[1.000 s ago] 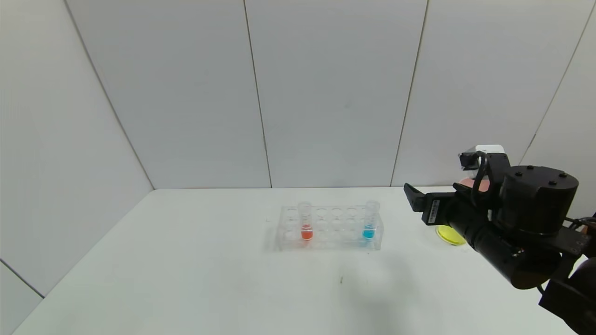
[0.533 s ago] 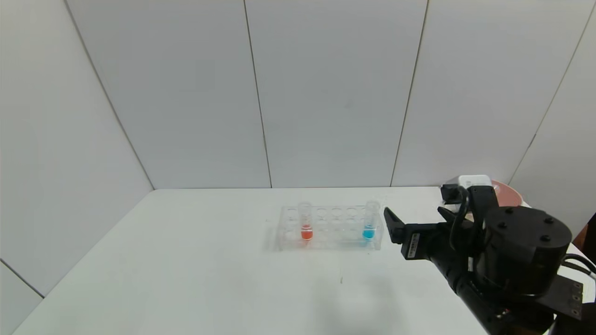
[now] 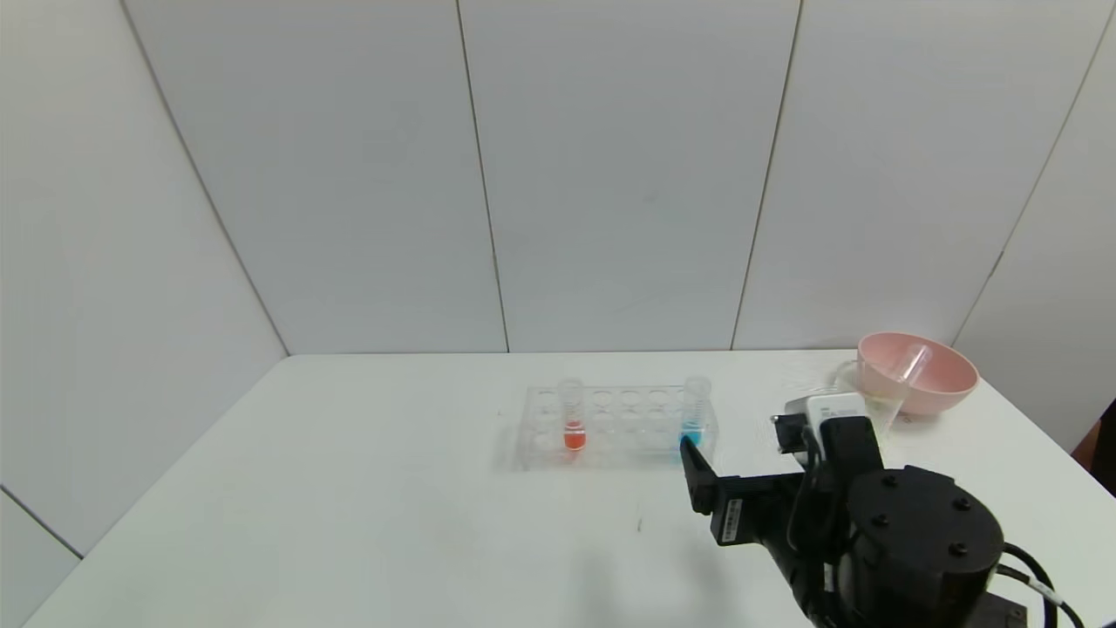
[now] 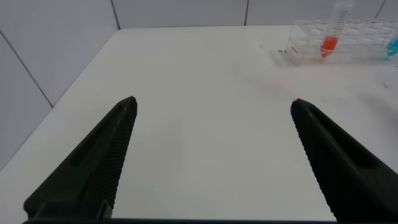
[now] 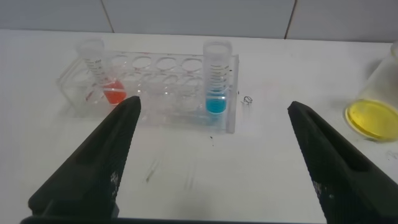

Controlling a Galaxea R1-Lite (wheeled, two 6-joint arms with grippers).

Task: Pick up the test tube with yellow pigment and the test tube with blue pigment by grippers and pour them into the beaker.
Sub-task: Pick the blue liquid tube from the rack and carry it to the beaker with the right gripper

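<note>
The test tube with blue pigment [image 3: 693, 417] stands upright at the right end of a clear rack [image 3: 621, 429]; it also shows in the right wrist view [image 5: 216, 87]. My right gripper [image 3: 697, 475] is open and empty, well above the table just in front of that tube [image 5: 212, 107], apart from it. The beaker [image 5: 375, 93] holds a shallow layer of yellow liquid; in the head view it [image 3: 882, 413] is mostly hidden behind my wrist camera. No tube with yellow liquid shows. My left gripper [image 4: 212, 101] is open and empty over bare table, left of the rack.
An orange-red tube [image 3: 573, 419] stands at the rack's left end. A pink bowl [image 3: 946, 379] at the back right holds an empty clear tube [image 3: 911, 362] leaning inside. The white table [image 3: 392, 523] ends at walls behind and to the left.
My right arm has swung down and to the left, from beside the beaker to just in front of the rack's right end, uncovering the pink bowl. The tubes have not moved.
</note>
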